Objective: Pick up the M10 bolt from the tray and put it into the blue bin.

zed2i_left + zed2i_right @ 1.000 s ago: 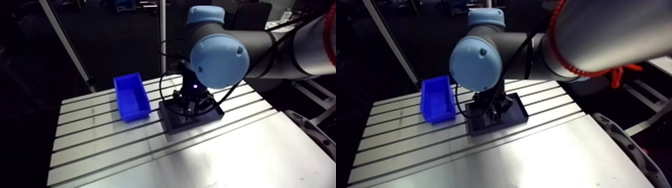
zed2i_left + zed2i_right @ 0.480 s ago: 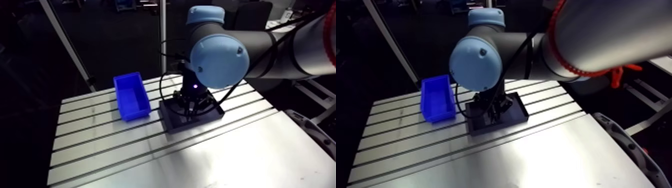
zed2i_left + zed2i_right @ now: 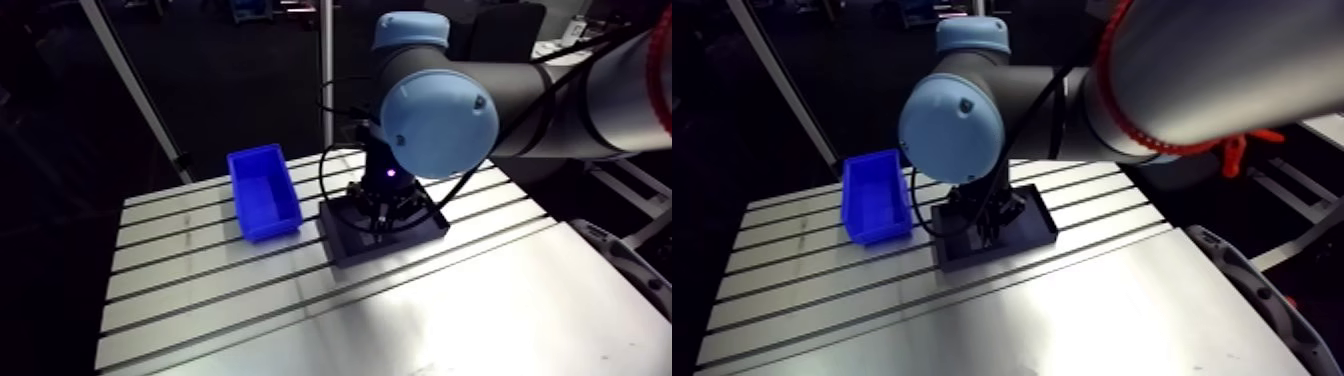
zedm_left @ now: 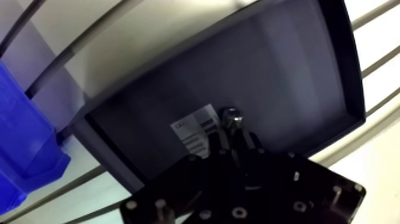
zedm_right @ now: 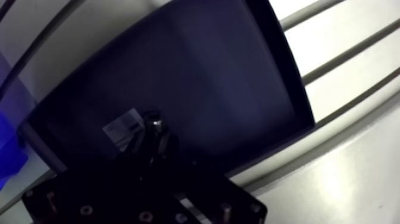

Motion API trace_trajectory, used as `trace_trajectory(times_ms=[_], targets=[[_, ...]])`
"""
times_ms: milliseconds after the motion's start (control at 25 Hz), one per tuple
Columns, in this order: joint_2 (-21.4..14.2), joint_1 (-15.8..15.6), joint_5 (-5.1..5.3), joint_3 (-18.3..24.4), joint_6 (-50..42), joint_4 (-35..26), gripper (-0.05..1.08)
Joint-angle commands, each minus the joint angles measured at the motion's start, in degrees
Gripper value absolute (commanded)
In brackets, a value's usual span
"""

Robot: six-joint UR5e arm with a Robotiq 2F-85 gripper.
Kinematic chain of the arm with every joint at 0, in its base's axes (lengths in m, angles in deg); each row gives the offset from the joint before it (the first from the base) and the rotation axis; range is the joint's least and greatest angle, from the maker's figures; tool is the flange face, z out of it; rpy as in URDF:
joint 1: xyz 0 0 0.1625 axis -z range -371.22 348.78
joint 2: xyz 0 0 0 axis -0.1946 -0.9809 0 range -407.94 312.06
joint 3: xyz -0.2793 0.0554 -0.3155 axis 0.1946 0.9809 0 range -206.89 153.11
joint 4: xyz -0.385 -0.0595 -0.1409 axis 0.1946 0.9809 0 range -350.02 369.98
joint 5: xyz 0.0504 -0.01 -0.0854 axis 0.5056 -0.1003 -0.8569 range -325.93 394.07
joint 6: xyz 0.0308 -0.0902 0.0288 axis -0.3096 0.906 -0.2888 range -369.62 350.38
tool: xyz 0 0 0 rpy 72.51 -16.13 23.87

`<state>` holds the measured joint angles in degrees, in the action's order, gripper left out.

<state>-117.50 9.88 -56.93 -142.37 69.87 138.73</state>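
Pinching the M10 bolt point(image 4: 230, 115) with my gripper point(image 4: 233, 136) closed on it, beside the white label point(image 4: 195, 128) in the tray point(image 4: 291, 71), I am gripping near its top so it should lift cleanly toward the blue bin point(image 3: 262, 195) at the tray's ten o'clock.

A small white label point(image 4: 196, 132) lies on the floor of the dark tray point(image 4: 286, 77), carrying a few dark printed lines. The print is too blurred to read. No other writing is legible.
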Motion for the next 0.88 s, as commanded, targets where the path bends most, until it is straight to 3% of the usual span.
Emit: trace_trajectory(times_ms=[40, 880], targets=[[0.00, 0.00, -0.10, -0.05, -0.08, 0.15, 0.78], [-1.05, -0.09, -0.27, 1.09, -0.26, 0.24, 0.88]])
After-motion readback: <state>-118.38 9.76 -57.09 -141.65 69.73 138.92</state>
